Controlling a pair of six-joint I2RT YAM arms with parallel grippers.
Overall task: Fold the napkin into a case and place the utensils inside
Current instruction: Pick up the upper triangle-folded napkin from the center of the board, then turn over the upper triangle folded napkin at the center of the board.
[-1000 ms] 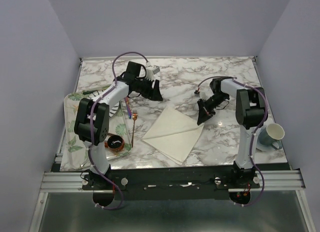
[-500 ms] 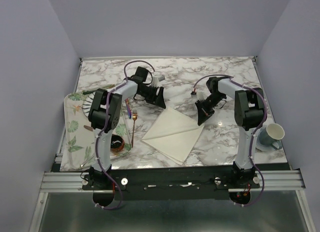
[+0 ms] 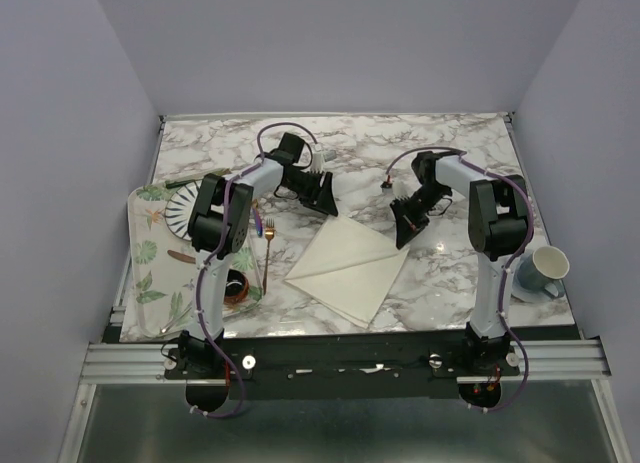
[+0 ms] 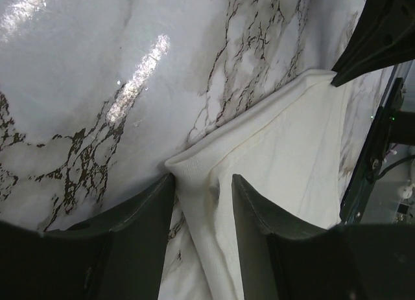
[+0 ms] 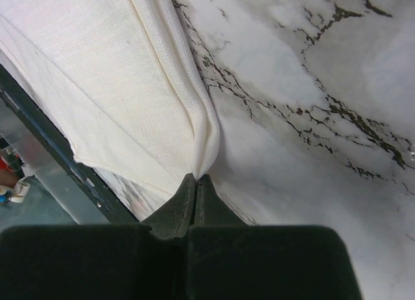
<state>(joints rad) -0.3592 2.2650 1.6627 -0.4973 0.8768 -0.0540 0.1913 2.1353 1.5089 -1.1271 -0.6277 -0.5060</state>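
The cream napkin (image 3: 350, 268) lies folded in a rough square on the marble, one corner pointing to the far side. That far corner sits between the fingers of my left gripper (image 3: 326, 199). In the left wrist view the left gripper (image 4: 203, 180) is open; its jaws straddle the bunched napkin (image 4: 285, 151) corner, and the left finger touches the cloth. My right gripper (image 3: 405, 230) is shut on the right corner. In the right wrist view the right gripper (image 5: 196, 178) pinches the napkin (image 5: 97, 73) tip. A copper-gold fork (image 3: 268, 248) lies left of the cloth.
A leaf-patterned tray (image 3: 148, 278) at the left holds a striped plate (image 3: 183, 208), a copper knife (image 3: 180, 255) and a small dark bowl (image 3: 232, 283). A pale mug (image 3: 545, 268) stands at the right edge near the right arm's base.
My left gripper moved right and down to the napkin's far corner, and its jaws have narrowed around it. The right gripper has kept its grip and place.
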